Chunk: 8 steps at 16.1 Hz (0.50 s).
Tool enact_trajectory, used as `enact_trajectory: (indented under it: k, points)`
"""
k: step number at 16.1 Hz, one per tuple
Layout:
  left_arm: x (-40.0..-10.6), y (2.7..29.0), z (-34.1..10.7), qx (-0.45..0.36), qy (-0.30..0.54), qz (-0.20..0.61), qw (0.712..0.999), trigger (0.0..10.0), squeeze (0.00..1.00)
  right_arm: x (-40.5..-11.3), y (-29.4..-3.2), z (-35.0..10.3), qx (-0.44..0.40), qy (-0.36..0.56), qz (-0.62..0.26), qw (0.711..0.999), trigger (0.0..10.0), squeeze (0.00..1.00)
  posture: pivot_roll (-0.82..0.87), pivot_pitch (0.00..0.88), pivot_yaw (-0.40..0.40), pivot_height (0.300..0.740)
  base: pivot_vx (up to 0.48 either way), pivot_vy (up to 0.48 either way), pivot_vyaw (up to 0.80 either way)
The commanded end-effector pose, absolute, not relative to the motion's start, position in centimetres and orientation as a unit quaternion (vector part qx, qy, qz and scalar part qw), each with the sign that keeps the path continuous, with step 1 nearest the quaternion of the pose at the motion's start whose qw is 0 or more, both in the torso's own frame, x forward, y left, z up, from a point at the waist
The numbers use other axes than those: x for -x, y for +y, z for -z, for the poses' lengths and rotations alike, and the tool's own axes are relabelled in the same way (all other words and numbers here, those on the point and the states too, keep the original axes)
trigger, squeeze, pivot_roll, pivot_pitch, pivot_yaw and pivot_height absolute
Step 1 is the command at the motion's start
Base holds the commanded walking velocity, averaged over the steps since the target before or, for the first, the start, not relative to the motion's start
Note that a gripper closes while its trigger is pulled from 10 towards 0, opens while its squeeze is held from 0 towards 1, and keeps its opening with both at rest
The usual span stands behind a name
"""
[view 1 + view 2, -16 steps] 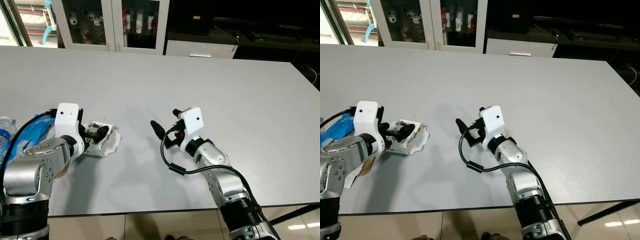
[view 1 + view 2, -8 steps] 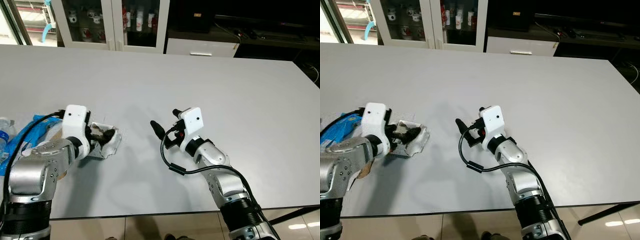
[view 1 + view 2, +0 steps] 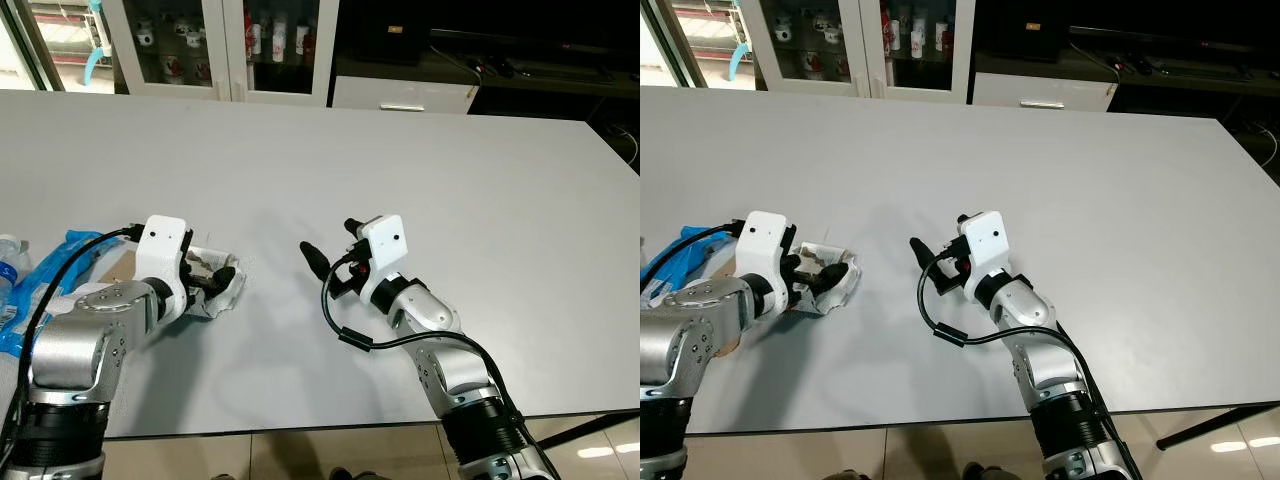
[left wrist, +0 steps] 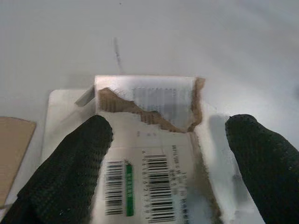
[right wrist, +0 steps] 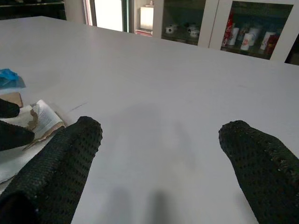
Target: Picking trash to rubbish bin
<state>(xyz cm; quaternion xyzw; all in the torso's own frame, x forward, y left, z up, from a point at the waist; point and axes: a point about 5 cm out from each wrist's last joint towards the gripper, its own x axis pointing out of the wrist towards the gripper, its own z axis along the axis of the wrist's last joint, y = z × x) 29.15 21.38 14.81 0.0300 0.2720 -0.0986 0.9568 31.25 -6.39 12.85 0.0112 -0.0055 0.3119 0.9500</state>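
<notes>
Left claw spread wide around the torn barcode carton at lower left on the tabletop, so pinch squarely on the firm wall, not the ragged flap, while right claw hovers released mid-frame

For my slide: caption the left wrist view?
Left gripper open, its fingers straddling a torn barcoded carton on the table.

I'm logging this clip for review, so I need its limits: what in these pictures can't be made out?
- Torn white carton: in the eye views the left gripper covers its middle; in the left wrist view the bottom edge cuts it off.
- Carton's printed text: too small and blurred.
- Blue wrapper: partly behind the left arm.
- Plastic bottle: cut by the left edge.
</notes>
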Motion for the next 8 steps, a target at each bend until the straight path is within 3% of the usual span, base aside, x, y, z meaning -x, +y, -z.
enact_trajectory:
  k: [1,8]
  points:
    - [-29.0,21.6,-14.4,-0.039,0.29,0.09,0.952,10.0,0.0,-31.0,-6.7,-12.9,-0.014,-0.005,-0.314,0.949,10.0,0.0,0.03,0.08,-0.083,0.74,0.0,0.0,0.0]
    - [-28.8,21.3,-13.3,-0.041,0.308,0.096,0.946,10.0,0.0,-30.9,-6.6,-12.9,-0.017,-0.003,-0.315,0.949,10.0,0.0,0.02,0.085,-0.081,0.74,0.0,0.0,0.0]
